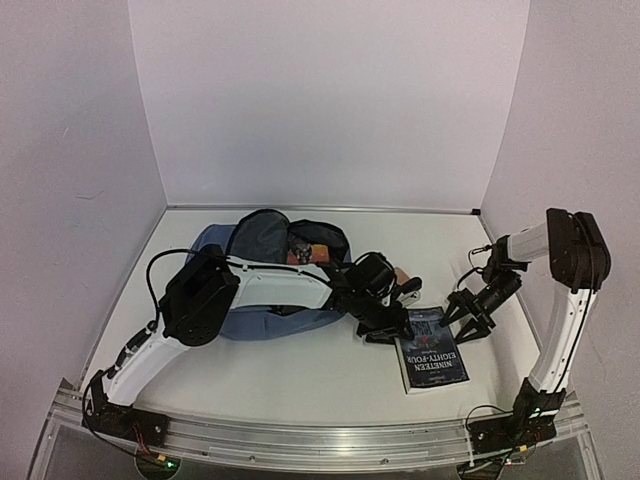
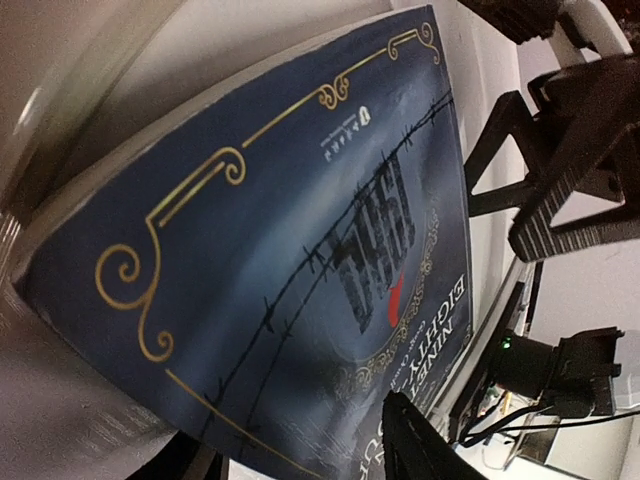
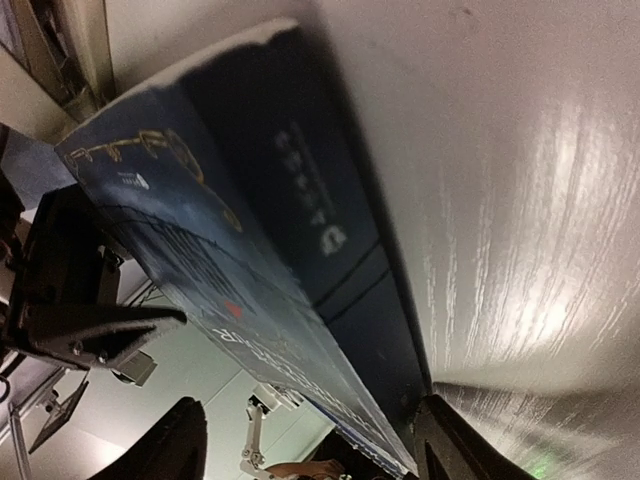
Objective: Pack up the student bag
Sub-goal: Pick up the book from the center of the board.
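Filling my left wrist view, closest of all, the book (image 2: 300, 250) is showing its dark blue cover with gold scrolls, barbed wire and a red spot.

Widest of everything, the white table (image 1: 300, 375) is carrying all the rest. On it the bag (image 1: 262, 322) is lying left of centre toward the back. It is slate blue, and its mouth is gaping open with something orange showing inside. It is sitting just left of the book, not touching it.

I am stretching my left arm (image 1: 200, 300) across the front of the bag and bending my right arm (image 1: 565, 290) down from the right side. Between their tips the book is lying cover up, its title reading Nineteen Eighty-Four.

My left pincer (image 1: 388, 325) is sitting at the book's far left corner. One dark finger (image 2: 420, 445) is lying over the cover, but I cannot tell whether the jaws are pressing the book or only straddling it.

My right pincer (image 1: 468, 322) is standing at the far right corner, with its jaws parted wide across the book's edge. One finger (image 3: 455, 445) is lying against that edge and the other finger (image 3: 170, 445) is hanging clear of the cover, so it is gripping nothing.
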